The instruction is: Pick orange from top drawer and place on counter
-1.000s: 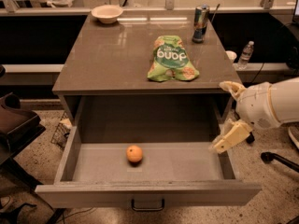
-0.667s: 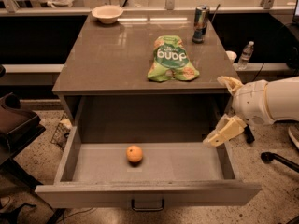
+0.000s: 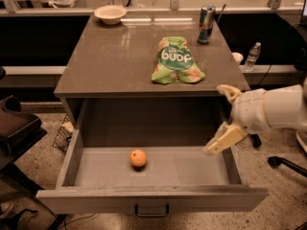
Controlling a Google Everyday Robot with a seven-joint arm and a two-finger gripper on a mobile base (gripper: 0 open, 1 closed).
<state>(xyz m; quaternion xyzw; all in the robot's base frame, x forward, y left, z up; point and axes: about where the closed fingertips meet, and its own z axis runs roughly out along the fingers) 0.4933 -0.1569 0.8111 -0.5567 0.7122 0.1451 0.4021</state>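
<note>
The drawer stands fully open and the orange lies alone on its floor, left of centre, about midway from front to back and apart from every wall. The gripper hangs at the drawer's right wall, above the floor, its jaws spread wide and grasping nothing. Judged progress: access gained; reach, grasp, lift and placement all remain. Room inside the drawer is ample around the fruit; the right wall and the overhanging tabletop edge are the likely obstructions. The bag, can and bowl leave bare surface at left and centre.
</note>
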